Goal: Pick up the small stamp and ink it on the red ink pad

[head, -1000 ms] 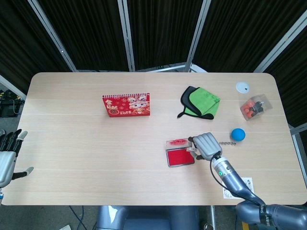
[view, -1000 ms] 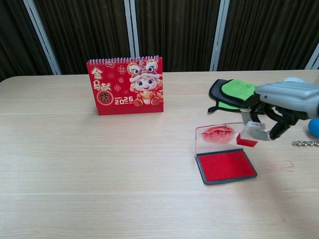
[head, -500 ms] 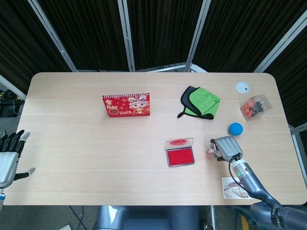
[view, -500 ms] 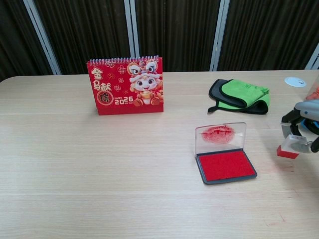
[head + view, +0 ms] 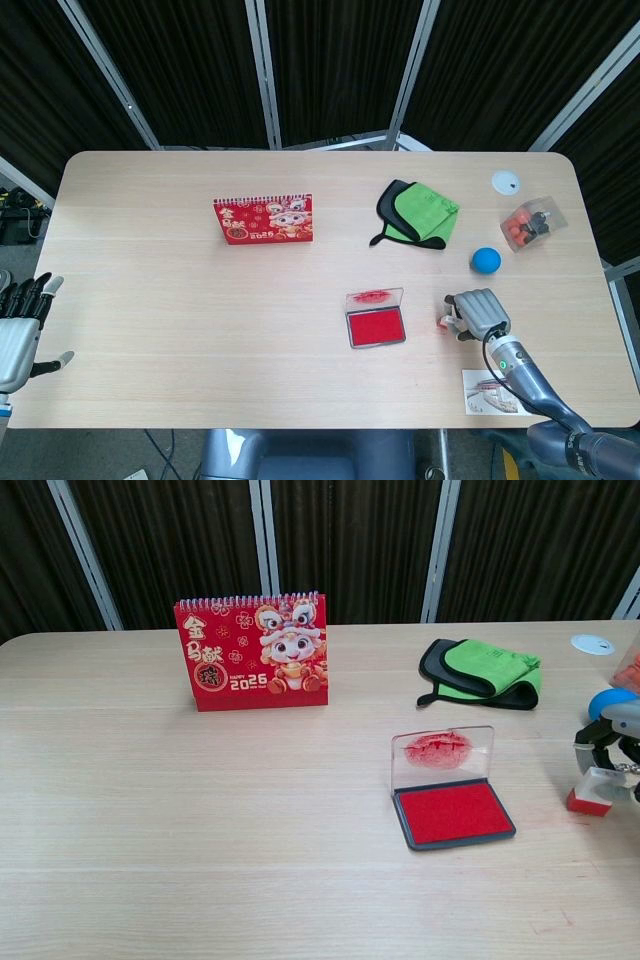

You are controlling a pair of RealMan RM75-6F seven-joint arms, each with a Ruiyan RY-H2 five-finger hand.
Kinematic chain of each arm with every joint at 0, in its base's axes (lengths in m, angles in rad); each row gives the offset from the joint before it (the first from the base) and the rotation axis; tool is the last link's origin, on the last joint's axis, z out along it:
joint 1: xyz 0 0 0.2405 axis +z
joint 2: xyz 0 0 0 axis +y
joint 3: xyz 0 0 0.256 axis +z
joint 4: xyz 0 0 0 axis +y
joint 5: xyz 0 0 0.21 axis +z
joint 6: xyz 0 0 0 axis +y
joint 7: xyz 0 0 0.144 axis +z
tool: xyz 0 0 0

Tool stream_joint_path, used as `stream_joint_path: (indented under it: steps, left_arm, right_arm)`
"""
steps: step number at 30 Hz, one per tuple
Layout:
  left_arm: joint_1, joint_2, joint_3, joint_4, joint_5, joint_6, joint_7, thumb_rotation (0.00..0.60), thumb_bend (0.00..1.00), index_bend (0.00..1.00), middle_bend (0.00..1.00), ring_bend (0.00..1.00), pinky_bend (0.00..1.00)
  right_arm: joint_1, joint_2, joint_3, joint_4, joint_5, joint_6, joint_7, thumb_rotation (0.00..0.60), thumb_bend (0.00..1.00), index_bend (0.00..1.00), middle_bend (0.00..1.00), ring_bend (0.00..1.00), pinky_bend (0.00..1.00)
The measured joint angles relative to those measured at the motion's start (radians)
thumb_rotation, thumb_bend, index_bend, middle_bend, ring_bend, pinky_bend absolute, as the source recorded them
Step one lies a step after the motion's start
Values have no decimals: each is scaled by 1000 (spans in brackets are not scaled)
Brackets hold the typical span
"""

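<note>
The small stamp [image 5: 446,322] [image 5: 590,792] has a clear body and a red base. My right hand [image 5: 478,313] [image 5: 612,742] grips it from above. Its base is low, at or just over the table, to the right of the pad. The red ink pad [image 5: 375,326] [image 5: 453,813] lies open on the table, and its clear lid [image 5: 374,297] [image 5: 443,750] stands upright behind it with red smears. My left hand [image 5: 18,320] hangs off the table's left edge with fingers spread and nothing in it.
A blue ball [image 5: 486,260] [image 5: 610,702] sits just behind my right hand. A red desk calendar [image 5: 263,219] [image 5: 252,652] stands at centre left. A green-and-black cloth [image 5: 417,214] [image 5: 482,671], a white disc [image 5: 506,182], a clear box [image 5: 531,224] and a printed card [image 5: 492,390] lie to the right.
My right hand has carried the stamp rightward from over the ink pad and lowered it towards the table. The blue ball has rolled a little back and left.
</note>
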Motion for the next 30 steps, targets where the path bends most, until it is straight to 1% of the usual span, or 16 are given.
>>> stream_joint_path:
  steps: [5, 11, 18, 21, 24, 30]
  left_arm:
    - [-1, -1, 1, 2, 1, -2, 2, 600, 0, 0, 0, 0, 0]
    - [-1, -2, 2, 2, 3, -1, 4, 600, 0, 0, 0, 0, 0]
    - [0, -2, 3, 2, 6, 1, 3, 600, 0, 0, 0, 0, 0]
    - [0, -3, 3, 2, 6, 2, 4, 600, 0, 0, 0, 0, 0]
    - [-1, -2, 2, 2, 3, 1, 4, 600, 0, 0, 0, 0, 0]
    - [0, 3, 2, -1, 3, 1, -1, 600, 0, 0, 0, 0, 0]
  right_arm:
    - [-4, -4, 0, 10, -7, 0, 8, 600, 297, 453, 564, 778, 1000]
    - [-6, -1, -4, 11, -13, -5, 3, 600, 220, 442, 554, 778, 1000]
    - [-11, -2, -6, 7, -21, 4, -3, 600, 155, 427, 539, 778, 1000]
    - [-15, -3, -3, 5, -25, 15, -2, 600, 122, 366, 500, 778, 1000]
    - [-19, -1, 3, -1, -30, 29, 8, 600, 88, 287, 429, 778, 1000]
    - [-32, 37, 11, -51, -58, 75, 38, 600, 50, 239, 329, 778, 1000]
